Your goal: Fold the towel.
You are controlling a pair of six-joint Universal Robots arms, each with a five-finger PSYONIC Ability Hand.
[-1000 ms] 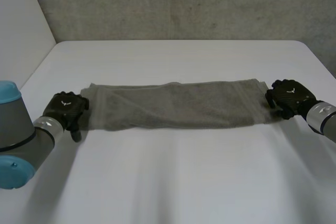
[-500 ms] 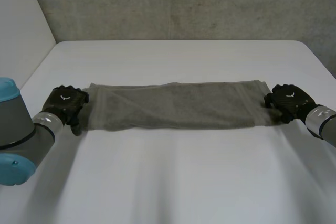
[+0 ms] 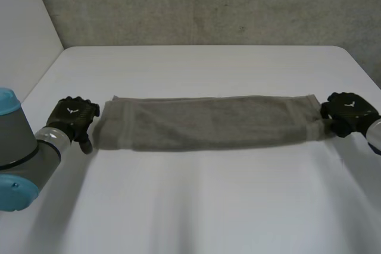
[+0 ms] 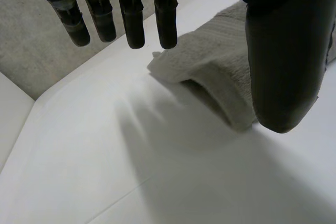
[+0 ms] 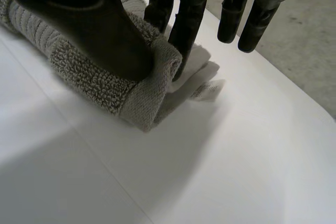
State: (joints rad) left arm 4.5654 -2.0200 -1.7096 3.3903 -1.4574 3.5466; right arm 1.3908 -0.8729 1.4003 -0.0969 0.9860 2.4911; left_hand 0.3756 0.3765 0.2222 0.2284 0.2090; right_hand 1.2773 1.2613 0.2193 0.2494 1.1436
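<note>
Pulled toward the right hand (image 3: 348, 110), which pinches its end, the grey towel (image 3: 208, 122) lies long and folded; left hand (image 3: 72, 118) spread, empty, alongside.

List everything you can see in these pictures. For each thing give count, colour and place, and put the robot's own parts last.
towel: one, grey-brown, folded into a long strip across the table's middle
table: one, white, under everything
wall: one, grey concrete, behind the table
left arm: one, grey with light-blue caps, near left
right arm: one, grey, far right
left hand: one, black, open beside the towel's left end
right hand: one, black, pinching the towel's right end
</note>
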